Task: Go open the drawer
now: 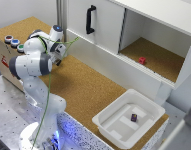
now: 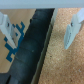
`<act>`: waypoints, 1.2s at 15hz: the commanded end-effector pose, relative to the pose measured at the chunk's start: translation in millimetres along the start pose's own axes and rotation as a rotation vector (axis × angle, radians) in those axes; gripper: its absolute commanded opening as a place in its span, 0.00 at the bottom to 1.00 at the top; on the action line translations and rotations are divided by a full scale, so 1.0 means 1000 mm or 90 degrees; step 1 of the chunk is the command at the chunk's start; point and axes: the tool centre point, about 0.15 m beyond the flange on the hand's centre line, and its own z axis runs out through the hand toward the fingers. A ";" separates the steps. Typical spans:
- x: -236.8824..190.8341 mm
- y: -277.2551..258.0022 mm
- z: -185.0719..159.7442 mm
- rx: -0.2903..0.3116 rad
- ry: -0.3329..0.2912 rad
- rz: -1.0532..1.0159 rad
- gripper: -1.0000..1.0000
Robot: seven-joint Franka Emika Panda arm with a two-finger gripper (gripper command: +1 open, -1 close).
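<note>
my fingers apart, nothing held | dark bar between them, off-centre | risk: closing skewed, one pad slips off handle, drawer stays shut

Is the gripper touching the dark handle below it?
Cannot tell. In the wrist view the open gripper straddles the dark handle, fingers to either side, but the blur hides any gap. The exterior view shows the gripper only small at the arm's end.

White robot arm at left of frame over cork counter, white cabinet upper right with red cube inside, white tray lower right holding small dark block.
</note>
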 end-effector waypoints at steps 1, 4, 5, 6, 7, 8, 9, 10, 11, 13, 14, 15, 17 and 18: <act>0.011 -0.010 0.022 -0.003 0.007 0.035 1.00; 0.013 -0.010 0.026 0.014 0.011 0.042 1.00; 0.012 -0.010 0.027 0.014 0.014 0.043 1.00; 0.013 -0.011 0.028 0.021 0.016 0.038 0.00; 0.013 -0.010 0.029 0.028 0.014 0.038 0.00; 0.012 -0.009 0.030 0.035 0.013 0.039 0.00; 0.012 -0.009 0.031 0.031 0.013 0.039 0.00; 0.013 -0.008 0.034 0.034 0.012 0.035 0.00; 0.014 -0.009 0.035 0.036 0.011 0.031 0.00; 0.014 -0.008 0.035 0.036 0.011 0.027 0.00; 0.014 -0.007 0.035 0.040 0.013 0.031 0.00; 0.013 -0.007 0.033 0.037 0.013 0.027 0.00; 0.011 -0.006 0.033 0.038 0.010 0.022 0.00; 0.009 -0.003 0.034 0.043 0.008 0.026 0.00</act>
